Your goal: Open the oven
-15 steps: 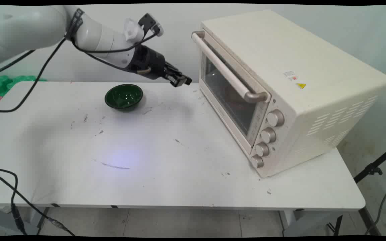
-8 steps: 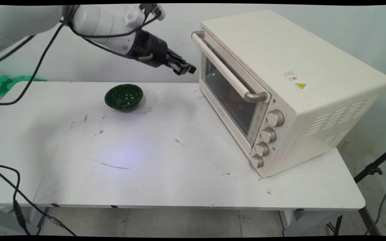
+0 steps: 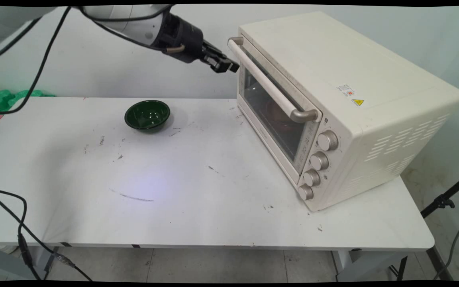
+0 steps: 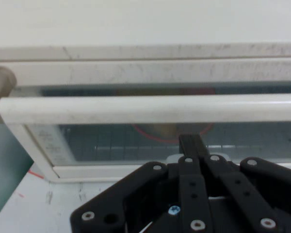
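A cream toaster oven [image 3: 333, 79] stands on the right of the white table [image 3: 173, 191] with its glass door closed. My gripper [image 3: 229, 67] is shut and empty, hovering just left of the far end of the door's handle bar [image 3: 269, 85]. In the hand view the handle bar [image 4: 150, 108] runs across the picture, close above my gripper [image 4: 190, 143]. Behind the glass sits a round red-rimmed thing [image 4: 172, 130], dimly seen. A dark green bowl [image 3: 147, 114] rests on the table, left of and below the gripper.
Several knobs [image 3: 319, 161] line the oven's front at its near end. Green and red items [image 3: 2, 99] lie past the table's far left corner. Black cables [image 3: 18, 227] hang at the front left edge. A black stand leg [image 3: 444, 201] is at the right.
The gripper has risen and moved right, from over the table beside the bowl up to the far end of the oven's handle. Bowl and oven have not moved.
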Tool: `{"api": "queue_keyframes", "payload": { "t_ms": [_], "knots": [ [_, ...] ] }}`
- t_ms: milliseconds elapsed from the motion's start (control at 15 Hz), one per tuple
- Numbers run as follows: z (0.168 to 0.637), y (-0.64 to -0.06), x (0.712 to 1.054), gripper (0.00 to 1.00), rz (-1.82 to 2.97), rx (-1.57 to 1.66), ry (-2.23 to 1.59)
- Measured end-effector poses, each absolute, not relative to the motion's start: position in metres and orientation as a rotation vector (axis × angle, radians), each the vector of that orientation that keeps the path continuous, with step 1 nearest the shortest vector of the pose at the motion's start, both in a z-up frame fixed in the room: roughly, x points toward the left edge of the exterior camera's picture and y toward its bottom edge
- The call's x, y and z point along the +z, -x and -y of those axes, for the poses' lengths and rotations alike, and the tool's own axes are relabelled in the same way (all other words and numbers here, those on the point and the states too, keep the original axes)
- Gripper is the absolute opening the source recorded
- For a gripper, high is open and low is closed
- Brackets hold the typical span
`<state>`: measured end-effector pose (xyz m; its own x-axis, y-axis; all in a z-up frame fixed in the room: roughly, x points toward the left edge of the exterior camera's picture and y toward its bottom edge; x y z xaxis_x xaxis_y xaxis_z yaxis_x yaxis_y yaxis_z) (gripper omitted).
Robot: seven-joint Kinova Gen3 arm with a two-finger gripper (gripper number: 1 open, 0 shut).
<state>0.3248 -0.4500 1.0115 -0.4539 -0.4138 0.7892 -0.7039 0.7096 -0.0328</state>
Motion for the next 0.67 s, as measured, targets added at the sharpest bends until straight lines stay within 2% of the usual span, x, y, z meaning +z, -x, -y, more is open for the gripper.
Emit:
{"api": "queue_keyframes", "payload": {
  "t_ms": [667],
  "knots": [
    [0.470, -0.293, 1.032, 0.00, 2.138, 0.492, -0.789]
  ]
}}
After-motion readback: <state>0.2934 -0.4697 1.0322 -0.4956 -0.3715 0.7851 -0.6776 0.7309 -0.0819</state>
